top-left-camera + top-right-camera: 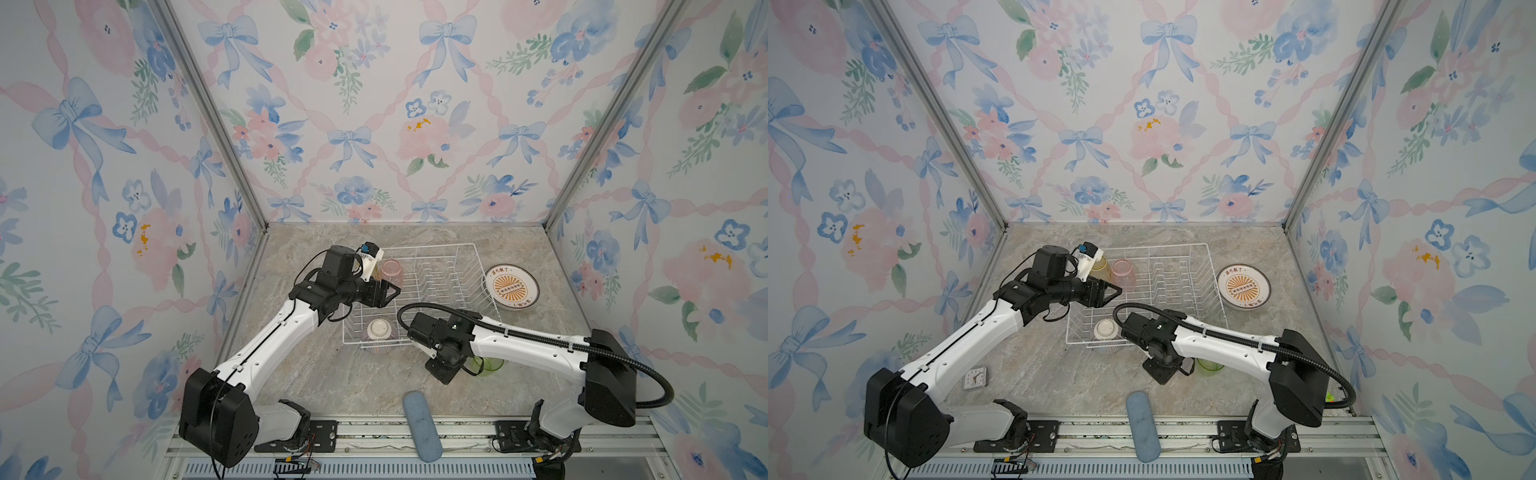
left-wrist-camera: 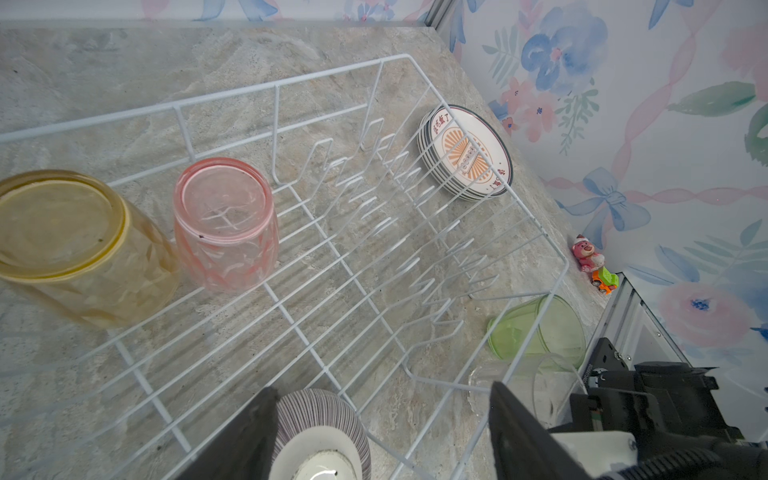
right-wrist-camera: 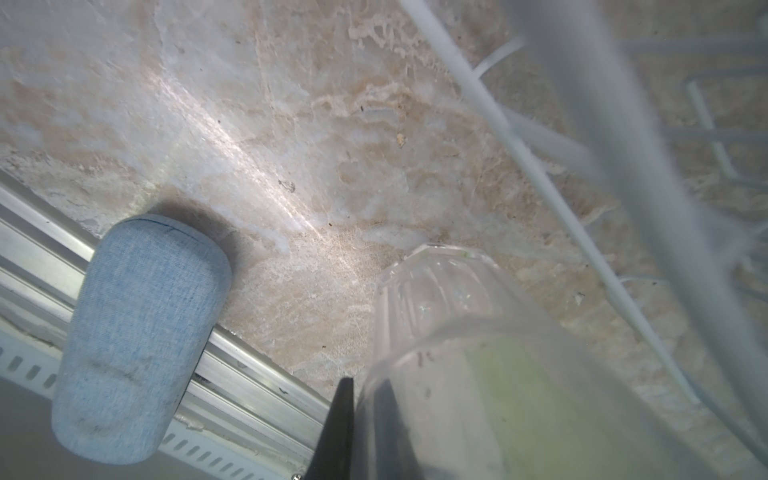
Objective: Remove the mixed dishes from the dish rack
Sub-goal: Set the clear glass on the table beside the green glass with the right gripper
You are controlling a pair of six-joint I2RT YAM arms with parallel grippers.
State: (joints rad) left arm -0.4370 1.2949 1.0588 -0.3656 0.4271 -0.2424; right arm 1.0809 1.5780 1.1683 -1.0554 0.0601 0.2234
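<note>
Nearest, a blue-grey oblong pad (image 1: 422, 426) lies across the front rail, with a small white square clock (image 1: 975, 377) on the tabletop to its left. Beyond, the right gripper (image 3: 361, 390) is clamped on the wall of the clear tumbler (image 3: 436, 299), one finger inside and one outside, just off the near right corner of the dish rack (image 1: 428, 247). Beside it the green tumbler (image 1: 488, 365) stands on the tabletop. Inside the rack's near left corner sits the striped bowl (image 1: 379, 332), upside down, white foot up. Over the rack's left side hovers the left gripper (image 1: 392, 293), fingers spread and empty. Right of the rack, a stack of dark-rimmed plates (image 1: 511, 286) lies on the tabletop. Farthest, the pink tumbler (image 1: 392, 272) and yellow tumbler (image 1: 1100, 268) stand bottom-up at the rack's far left.
</note>
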